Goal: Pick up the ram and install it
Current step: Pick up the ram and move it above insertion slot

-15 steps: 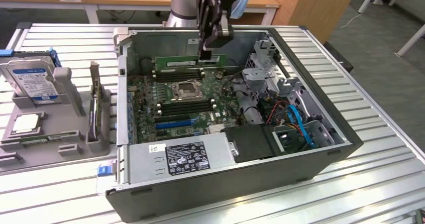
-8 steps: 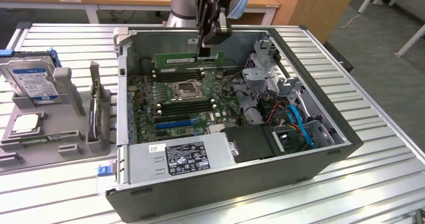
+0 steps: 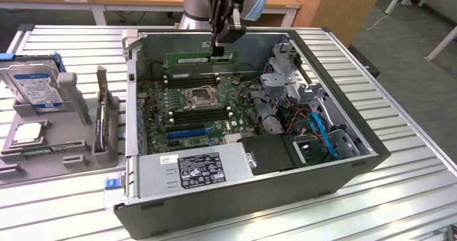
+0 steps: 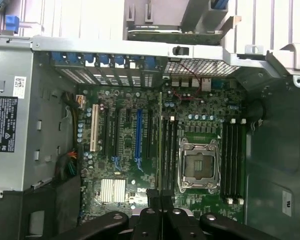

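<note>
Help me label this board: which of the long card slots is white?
The white slot, at the end of the row farthest from the processor socket; the rest are black, apart from one blue slot.

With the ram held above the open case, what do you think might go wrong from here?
The claw pinches the ram near one end, so it might tilt when pressed down. In the wrist view its edge sits just beside the memory slots; a slight misalignment could bring it down off the slot or onto the open CPU socket.
</note>
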Tool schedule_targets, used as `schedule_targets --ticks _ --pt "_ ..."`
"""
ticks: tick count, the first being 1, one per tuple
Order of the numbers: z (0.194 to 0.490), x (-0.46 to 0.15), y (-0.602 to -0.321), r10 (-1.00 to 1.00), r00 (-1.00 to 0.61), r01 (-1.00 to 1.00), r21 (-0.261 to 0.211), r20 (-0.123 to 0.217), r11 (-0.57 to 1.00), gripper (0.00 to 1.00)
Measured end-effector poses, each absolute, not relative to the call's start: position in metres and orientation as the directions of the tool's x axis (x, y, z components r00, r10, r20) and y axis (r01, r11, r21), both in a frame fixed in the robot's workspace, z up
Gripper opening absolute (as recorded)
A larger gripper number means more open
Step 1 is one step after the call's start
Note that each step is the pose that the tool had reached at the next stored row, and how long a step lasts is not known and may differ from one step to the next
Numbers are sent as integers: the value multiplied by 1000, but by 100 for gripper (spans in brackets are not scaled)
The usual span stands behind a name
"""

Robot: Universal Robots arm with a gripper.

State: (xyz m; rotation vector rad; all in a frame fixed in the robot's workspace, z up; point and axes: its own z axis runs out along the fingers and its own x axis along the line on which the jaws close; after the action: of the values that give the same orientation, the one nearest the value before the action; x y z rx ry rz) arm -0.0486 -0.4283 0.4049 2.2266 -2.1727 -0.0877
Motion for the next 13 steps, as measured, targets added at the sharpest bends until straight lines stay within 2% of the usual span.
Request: schedule_targets --ticks 13 --pt "404 -49 -408 -1000 24 -998 60 -20 -25 11"
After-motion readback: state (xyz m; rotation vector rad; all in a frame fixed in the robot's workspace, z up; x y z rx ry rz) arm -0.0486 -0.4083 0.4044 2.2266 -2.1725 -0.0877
